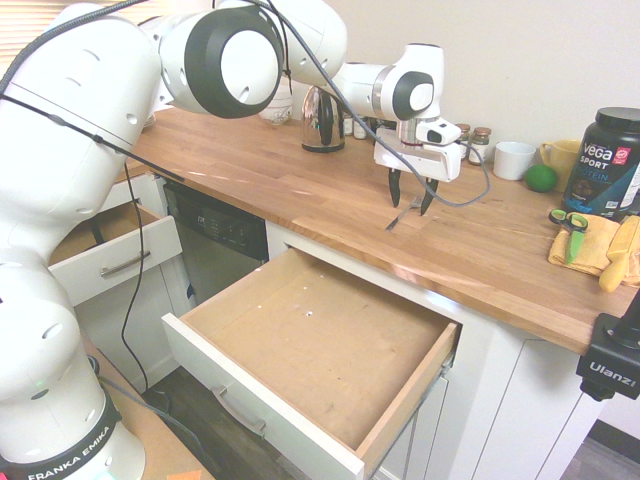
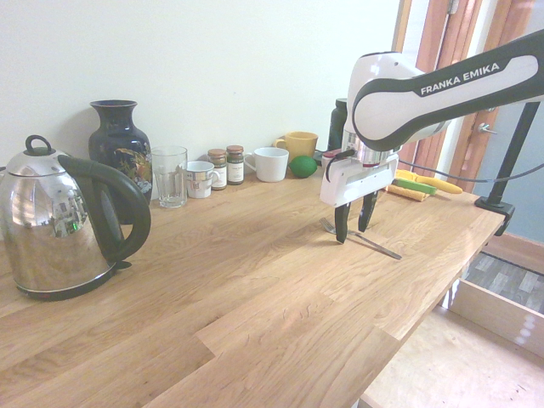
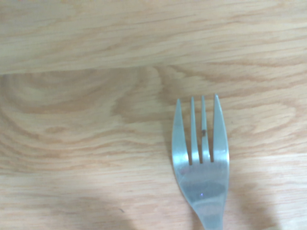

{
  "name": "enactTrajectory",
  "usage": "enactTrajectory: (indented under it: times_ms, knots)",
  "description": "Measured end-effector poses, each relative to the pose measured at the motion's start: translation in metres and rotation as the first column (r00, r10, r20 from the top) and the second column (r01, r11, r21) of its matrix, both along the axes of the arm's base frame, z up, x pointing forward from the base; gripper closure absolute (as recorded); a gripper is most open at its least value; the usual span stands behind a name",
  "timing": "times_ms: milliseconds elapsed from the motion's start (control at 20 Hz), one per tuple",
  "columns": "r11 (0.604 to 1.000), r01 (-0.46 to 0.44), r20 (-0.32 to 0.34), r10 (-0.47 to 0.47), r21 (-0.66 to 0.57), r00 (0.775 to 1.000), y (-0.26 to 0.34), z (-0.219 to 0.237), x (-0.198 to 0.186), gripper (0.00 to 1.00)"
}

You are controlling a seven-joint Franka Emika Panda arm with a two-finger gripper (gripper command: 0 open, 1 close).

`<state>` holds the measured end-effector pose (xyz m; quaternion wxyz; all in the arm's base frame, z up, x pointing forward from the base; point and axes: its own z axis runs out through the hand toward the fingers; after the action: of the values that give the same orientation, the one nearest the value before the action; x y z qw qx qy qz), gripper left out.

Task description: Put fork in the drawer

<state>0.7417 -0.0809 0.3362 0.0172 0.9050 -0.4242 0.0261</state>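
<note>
The slim silver fork (image 1: 403, 214) lies flat on the wooden counter, and its tines show in the wrist view (image 3: 201, 167). My gripper (image 1: 411, 204) is lowered straight over it, pointing down, with its dark fingertips at the counter on either side of the fork (image 2: 379, 247). The fingers stand apart, so the gripper (image 2: 354, 234) is open around the fork's middle and the fork rests on the wood. Below the counter's front edge the wide drawer (image 1: 310, 340) is pulled fully out, with its brown bottom bare.
A smaller drawer (image 1: 110, 250) is open at the left. Along the wall stand a kettle (image 2: 64, 225), a vase (image 2: 119, 144), a glass (image 2: 170, 176), spice jars (image 2: 227, 166), mugs (image 2: 270, 163) and a lime (image 2: 303, 166). Green-handled scissors (image 1: 570, 225) lie on a yellow cloth beside a black tub (image 1: 605, 160).
</note>
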Motion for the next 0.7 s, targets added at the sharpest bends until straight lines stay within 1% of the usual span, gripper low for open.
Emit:
enactTrajectory:
  times_ms: [700]
  knots:
    - [1.000, 0.007, -0.007, -0.006, 0.010, 1.000, 0.0042, -0.0019, -0.0040, 1.00]
